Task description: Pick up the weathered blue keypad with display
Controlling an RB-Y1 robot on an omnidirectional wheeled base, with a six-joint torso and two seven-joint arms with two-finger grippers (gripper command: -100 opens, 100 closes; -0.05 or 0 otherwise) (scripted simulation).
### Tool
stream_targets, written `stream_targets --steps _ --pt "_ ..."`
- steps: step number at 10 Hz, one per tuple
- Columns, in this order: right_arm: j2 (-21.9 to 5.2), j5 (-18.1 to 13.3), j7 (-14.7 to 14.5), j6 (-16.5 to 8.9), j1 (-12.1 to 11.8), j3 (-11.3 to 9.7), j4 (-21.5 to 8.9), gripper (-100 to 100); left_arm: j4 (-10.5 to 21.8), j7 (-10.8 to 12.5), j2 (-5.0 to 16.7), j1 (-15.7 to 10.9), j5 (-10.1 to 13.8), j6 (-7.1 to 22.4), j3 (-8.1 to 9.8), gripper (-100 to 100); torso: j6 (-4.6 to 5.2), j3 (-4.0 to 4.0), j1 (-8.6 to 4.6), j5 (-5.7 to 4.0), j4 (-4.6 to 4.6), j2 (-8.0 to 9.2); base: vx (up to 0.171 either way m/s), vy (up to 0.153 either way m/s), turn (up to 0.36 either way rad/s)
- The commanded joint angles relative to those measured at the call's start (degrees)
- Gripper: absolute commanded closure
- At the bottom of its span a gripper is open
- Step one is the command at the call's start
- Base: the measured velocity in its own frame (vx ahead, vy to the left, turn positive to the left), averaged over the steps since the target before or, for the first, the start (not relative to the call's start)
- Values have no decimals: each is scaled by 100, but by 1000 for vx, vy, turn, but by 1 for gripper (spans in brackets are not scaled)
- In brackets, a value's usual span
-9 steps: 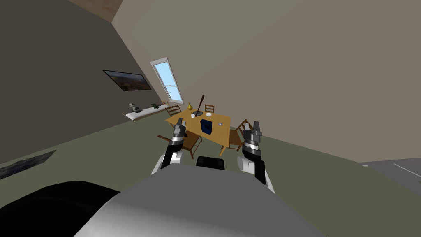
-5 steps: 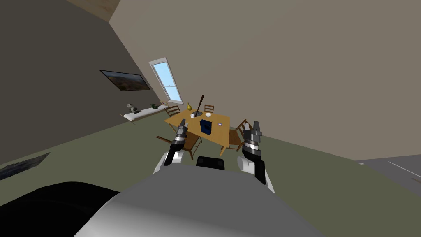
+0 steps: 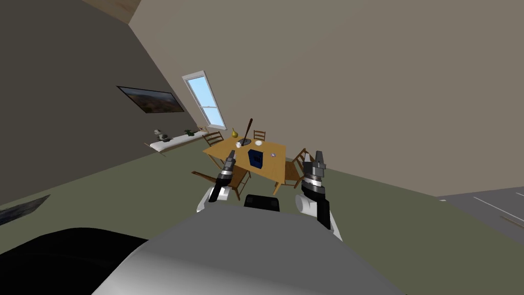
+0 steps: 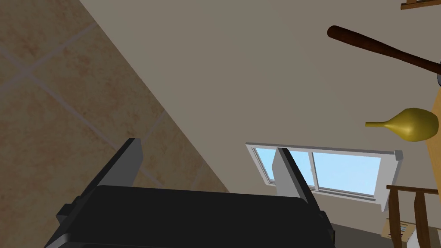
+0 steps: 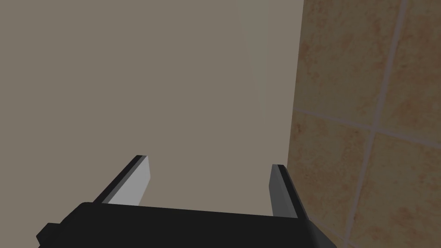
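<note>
Left pincer drifted inward since last frame and now overlaps near edge of bench. Both pincers spread, right pincer empty. Blue keypad mid-bench, tiny, display unreadable. White bits by far edge, can't make out.

Left pincer, a dark box with two thin, light grey, blade-like fingers: raised ahead of the chest, pointing forward and up. The fingers stand apart with nothing between them.

Left forearm: dark with a silver band, slanting inward.

Right pincer: raised, well apart from the left. Its fingers stand apart, gripping nothing.
</note>
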State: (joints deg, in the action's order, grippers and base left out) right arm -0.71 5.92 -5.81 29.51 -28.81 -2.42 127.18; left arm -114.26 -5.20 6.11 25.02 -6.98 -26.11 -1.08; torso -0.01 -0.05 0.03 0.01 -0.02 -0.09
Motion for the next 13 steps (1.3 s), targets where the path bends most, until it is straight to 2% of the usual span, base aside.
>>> stream_targets --steps 1,5,10,13 --pt "0 0 0 0 0 0 0 0 281 -50 56 -93 -7 -99 14 -100 0 0 0 0 0 0 17 6 -22" --pt "0 0 0 0 0 0 0 0 990 -232 123 -421 -53 -329 21 -100 0 0 1 0 0 -1 21 9 -34" --pt "0 0 0 0 0 0 0 0 1621 -363 152 -659 -86 -493 26 -100 1 1 0 0 1 1 15 6 -23" --pt "0 0 0 0 0 0 0 0 2089 -499 176 -907 -120 -664 31 -100 -1 2 -1 0 1 3 15 6 -27"
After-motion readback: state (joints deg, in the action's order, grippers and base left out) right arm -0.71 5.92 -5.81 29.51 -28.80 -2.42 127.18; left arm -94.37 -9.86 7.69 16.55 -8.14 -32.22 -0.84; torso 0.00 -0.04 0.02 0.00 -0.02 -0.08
